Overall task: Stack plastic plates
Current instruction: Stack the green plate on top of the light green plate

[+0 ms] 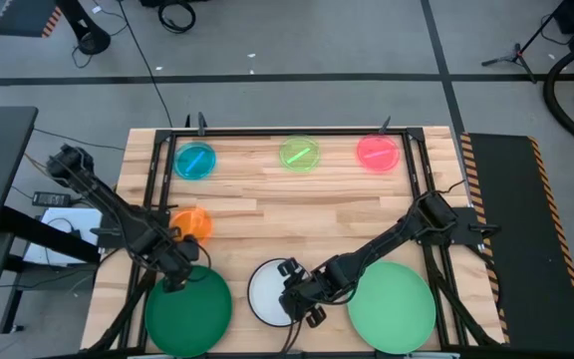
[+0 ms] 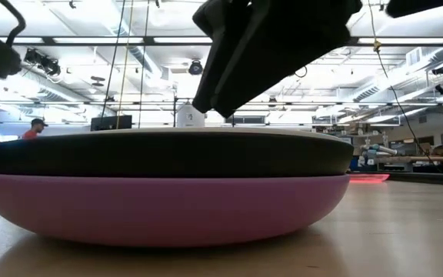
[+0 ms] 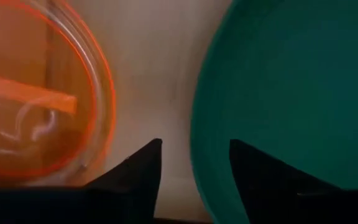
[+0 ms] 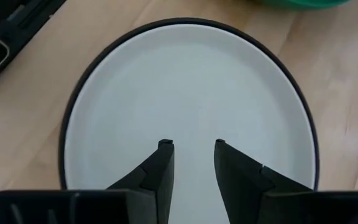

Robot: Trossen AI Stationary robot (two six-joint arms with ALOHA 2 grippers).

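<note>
The right gripper [image 1: 300,297] hangs over the white plate [image 1: 267,292] at the near edge of the desk [image 1: 267,199], its fingers [image 4: 160,168] a little apart and holding nothing. In the low view that white plate shows its black underside and rests in a purple plate [image 2: 160,204], and this stack fills the view and hides most of the desk behind it. The light green plate [image 1: 395,307] lies just beside the stack on the right.

The left gripper [image 1: 172,271] is low between the orange plate [image 1: 193,222] and the dark green plate [image 1: 189,311], its fingers [image 3: 138,171] open and empty on either side of the dark green plate's rim.

Along the far edge stand the small blue plate [image 1: 195,161], small green plate [image 1: 299,154] and small pink plate [image 1: 378,152], well apart from each other and from both arms. A person [image 2: 31,131] shows far off in the room.
</note>
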